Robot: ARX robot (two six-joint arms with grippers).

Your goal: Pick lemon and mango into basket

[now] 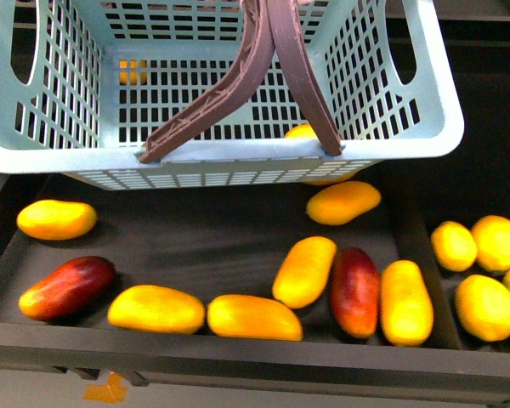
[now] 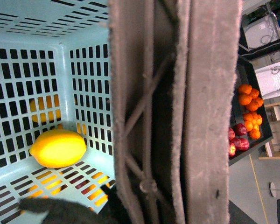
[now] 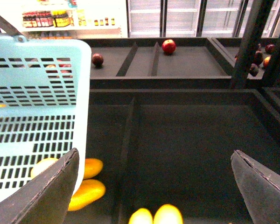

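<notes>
Filling the front view from 10 to 2 o'clock, the basket (image 1: 59, 157) sits over the far part of a dark bin (image 1: 204, 238), its two brown handles (image 1: 268, 68) leaning together toward 12. The right tool (image 3: 154, 186) is spread wide with nothing between its fingers (image 3: 51, 196), poised over the bin just beside the basket's wall. The left tool's state cannot be told: its wrist view is filled by a handle close up, with only a dark blurred shape (image 2: 60, 209) at one edge.

On the bin floor a yellow mango (image 1: 304, 270) lies tilted near the centre, outside the basket, with a red mango (image 1: 354, 291) just beside it at 3 o'clock. Other yellow mangoes (image 1: 155, 308) lie at 9, 7, 6, 5 and 1 o'clock, and a second red one (image 1: 66, 287) at 8. Past a divider at 4 o'clock sits a cluster of loose lemons (image 1: 496, 242).

One lemon (image 2: 58, 148) rests on the basket floor, in a corner close to two slotted walls
</notes>
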